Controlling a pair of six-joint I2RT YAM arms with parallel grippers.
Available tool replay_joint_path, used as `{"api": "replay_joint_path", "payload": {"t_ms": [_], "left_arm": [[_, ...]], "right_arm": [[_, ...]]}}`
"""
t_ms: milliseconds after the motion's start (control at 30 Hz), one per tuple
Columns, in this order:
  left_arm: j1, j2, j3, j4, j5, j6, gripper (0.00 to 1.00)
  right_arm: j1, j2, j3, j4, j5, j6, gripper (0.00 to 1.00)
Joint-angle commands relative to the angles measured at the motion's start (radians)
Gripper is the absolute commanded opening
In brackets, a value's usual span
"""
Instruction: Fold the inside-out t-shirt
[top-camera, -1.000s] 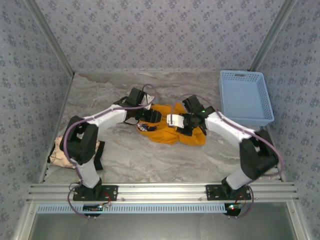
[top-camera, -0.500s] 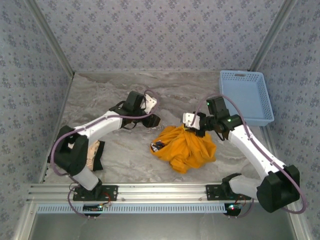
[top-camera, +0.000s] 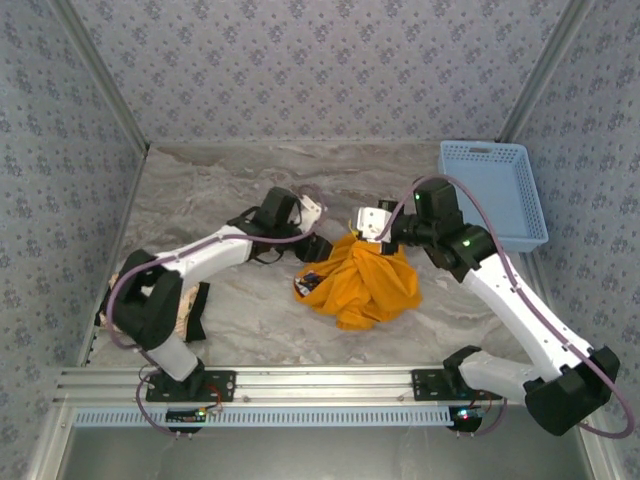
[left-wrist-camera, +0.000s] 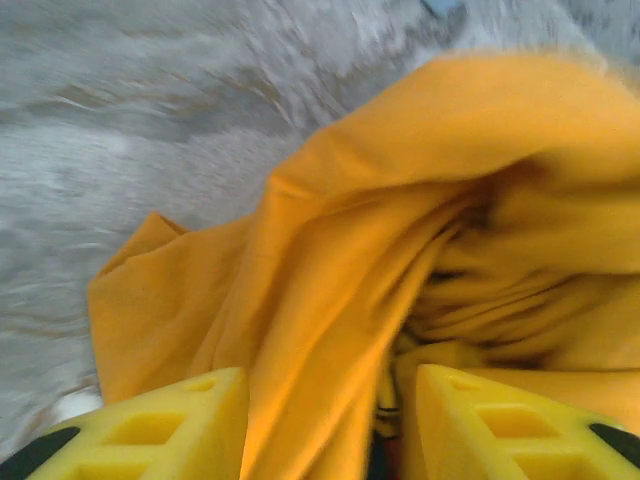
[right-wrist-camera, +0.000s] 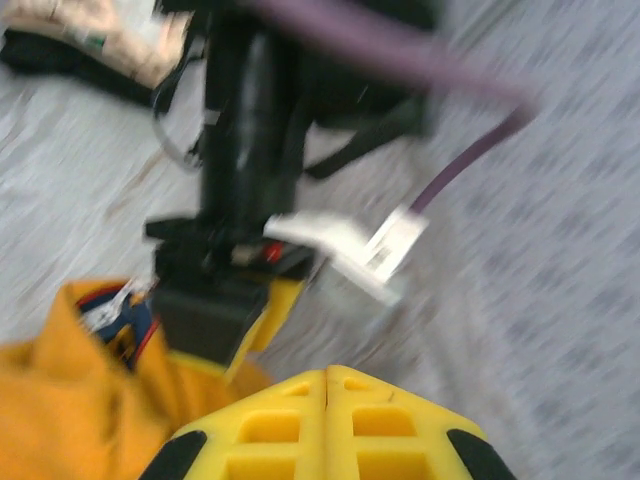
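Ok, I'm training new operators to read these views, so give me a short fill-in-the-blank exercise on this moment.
On the table, the blue basket stands at the far ____ corner.
The right gripper, at the bunched t-shirt's peak, has its jaws ____.
The left gripper has a fold of the ____ between its parted fingers.
The beige cloth lies beside the ____ arm's base.
Missing: right; shut; t-shirt; left.

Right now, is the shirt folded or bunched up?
Bunched up: the shirt is a crumpled orange heap, deeply creased, with no flat, neat layers.
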Motion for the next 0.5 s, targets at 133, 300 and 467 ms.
{"api": "replay_joint_path", "payload": {"t_ms": [133, 300, 467], "left_arm": [[0.126, -0.173, -0.022, -0.138, -0.097, -0.059, 0.48], [0.109, -0.172, -0.095, -0.123, 0.014, -0.175, 0.48], [-0.030, -0.129, -0.090, -0.106, -0.054, -0.041, 0.50]], "right_arm": [[-0.090, -0.041, -0.035, -0.075, -0.094, 0.047, 0.00], [-0.005, -0.021, -0.178, -0.223, 0.045, -0.007, 0.30], [0.022, 0.109, -0.136, -0.223, 0.114, -0.037, 0.42]]}}
